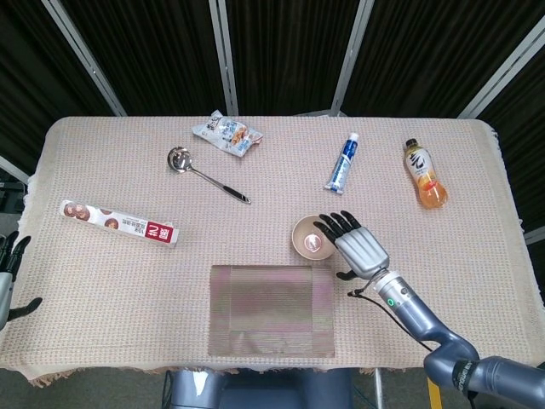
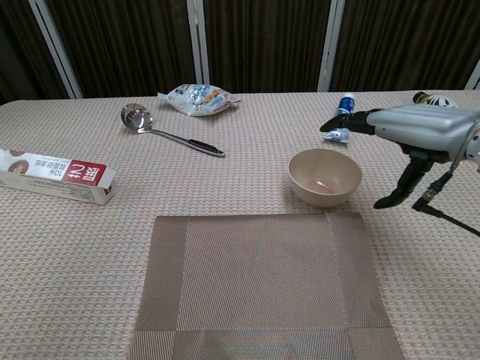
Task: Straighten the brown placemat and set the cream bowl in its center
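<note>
Here we hold our right hand (image 1: 358, 249) spread, empty, just beside the cream bowl (image 1: 312, 236); the brown placemat (image 1: 271, 310) lies near, below the fingers.

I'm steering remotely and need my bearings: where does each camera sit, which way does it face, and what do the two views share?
Head view: sits high, looks steeply down on the whole table; shows the right hand and forearm beside the cream bowl, and the left hand at the frame's left edge.
Chest view: sits low at the near table edge, faces forward across the brown placemat toward the dark curtains; only the right hand shows.
Shared: bowl, placemat, right hand, ladle, toothpaste tube, snack bag, box.
</note>
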You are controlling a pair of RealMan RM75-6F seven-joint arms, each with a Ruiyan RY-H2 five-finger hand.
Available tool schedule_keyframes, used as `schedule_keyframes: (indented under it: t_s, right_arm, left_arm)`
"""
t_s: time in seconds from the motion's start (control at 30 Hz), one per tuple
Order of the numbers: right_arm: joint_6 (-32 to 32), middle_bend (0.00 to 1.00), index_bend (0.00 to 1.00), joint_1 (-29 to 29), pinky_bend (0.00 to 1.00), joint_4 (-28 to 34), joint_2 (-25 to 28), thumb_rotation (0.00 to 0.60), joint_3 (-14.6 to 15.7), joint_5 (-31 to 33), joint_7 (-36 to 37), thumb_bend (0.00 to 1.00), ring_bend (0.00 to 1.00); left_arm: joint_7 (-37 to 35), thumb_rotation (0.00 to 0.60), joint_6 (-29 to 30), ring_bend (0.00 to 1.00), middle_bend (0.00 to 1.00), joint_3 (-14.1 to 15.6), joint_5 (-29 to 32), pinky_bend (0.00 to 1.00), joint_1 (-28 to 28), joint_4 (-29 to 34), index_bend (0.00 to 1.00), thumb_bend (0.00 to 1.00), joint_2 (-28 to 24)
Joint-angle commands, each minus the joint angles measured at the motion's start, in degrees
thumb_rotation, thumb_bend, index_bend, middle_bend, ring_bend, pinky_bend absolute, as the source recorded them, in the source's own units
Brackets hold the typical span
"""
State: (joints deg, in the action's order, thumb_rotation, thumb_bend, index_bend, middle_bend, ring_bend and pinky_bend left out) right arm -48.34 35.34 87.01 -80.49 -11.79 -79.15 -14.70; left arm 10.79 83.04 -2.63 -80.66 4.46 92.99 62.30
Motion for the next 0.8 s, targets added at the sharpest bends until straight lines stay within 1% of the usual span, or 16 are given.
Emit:
schedule_keyframes:
  t_s: [0.03,0.17,0.27,0.3,0.33,0.37,0.43,0.47,0.53,0.63,0.8]
  right_arm:
    - [0.66,0.0,0.19,0.93,0.0,-3.01,-2.54,0.6,0.84,1.37,-2.08,0.04,0.0]
    - [0.57,0.0,0.32,1.27,0.0,-6.16,-4.88,0.6,2.07,1.83,-3.61,0.14,0.0]
    - [-0.05,0.0,0.42,1.43,0.0,-8.07,-6.6,0.6,2.92,1.53,-4.13,0.28,0.0]
    - [-0.32,0.0,0.45,1.49,0.0,-8.77,-7.25,0.6,3.13,1.36,-3.83,0.32,0.0]
    - [-0.49,0.0,0.51,1.55,0.0,-9.36,-7.74,0.6,3.28,1.21,-3.54,0.36,0.0]
    - [-0.71,0.0,0.55,1.62,0.0,-10.05,-8.32,0.6,3.39,0.99,-3.09,0.38,0.0]
    - [-1.57,0.0,0.67,1.69,0.0,-11.25,-9.26,0.6,3.45,0.31,-2.47,0.44,0.0]
    - [-2.51,0.0,0.72,1.66,0.0,-12.22,-9.98,0.6,3.45,-0.27,-2.09,0.46,0.0]
    - [-5.18,0.0,0.76,1.47,0.0,-14.46,-11.6,0.6,3.29,-1.8,-0.16,0.48,0.0]
    - [-7.98,0.0,0.78,1.19,0.0,-16.8,-12.62,0.6,2.93,-3.28,3.45,0.48,0.0]
    - [-12.02,0.0,0.78,0.62,0.0,-18.59,-11.08,0.6,2.24,-5.3,8.5,0.48,0.0]
  left_arm:
    - [-0.34,0.6,0.06,0.0,0.0,-0.15,0.15,0.0,0.0,-0.03,0.0,0.0,-0.15]
    - [-1.11,0.6,-0.37,0.0,0.0,-0.21,0.42,0.0,0.11,0.0,0.0,0.0,-0.36]
    - [-1.56,0.6,-0.36,0.0,0.0,-0.26,0.29,0.0,0.15,0.2,0.0,0.0,-0.55]
    - [-1.63,0.6,-0.24,0.0,0.0,-0.27,0.18,0.0,0.14,0.29,0.0,0.0,-0.61]
    - [-1.69,0.6,-0.16,0.0,0.0,-0.27,0.1,0.0,0.13,0.36,0.0,0.0,-0.65]
    - [-1.76,0.6,-0.09,0.0,0.0,-0.25,-0.02,0.0,0.11,0.44,0.0,0.0,-0.68]
    - [-1.89,0.6,0.02,0.0,0.0,-0.23,-0.16,0.0,0.09,0.56,0.0,0.0,-0.75]
    - [-1.94,0.6,0.11,0.0,0.0,-0.22,-0.23,0.0,0.05,0.61,0.0,0.0,-0.78]
    - [-2.04,0.6,0.25,0.0,0.0,-0.2,-0.34,0.0,0.0,0.67,0.0,0.0,-0.85]
    - [-2.3,0.6,0.29,0.0,0.0,-0.22,-0.27,0.0,-0.05,0.72,0.0,0.0,-0.94]
    - [-2.37,0.6,0.03,0.0,0.0,-0.24,0.05,0.0,-0.03,0.66,0.0,0.0,-1.0]
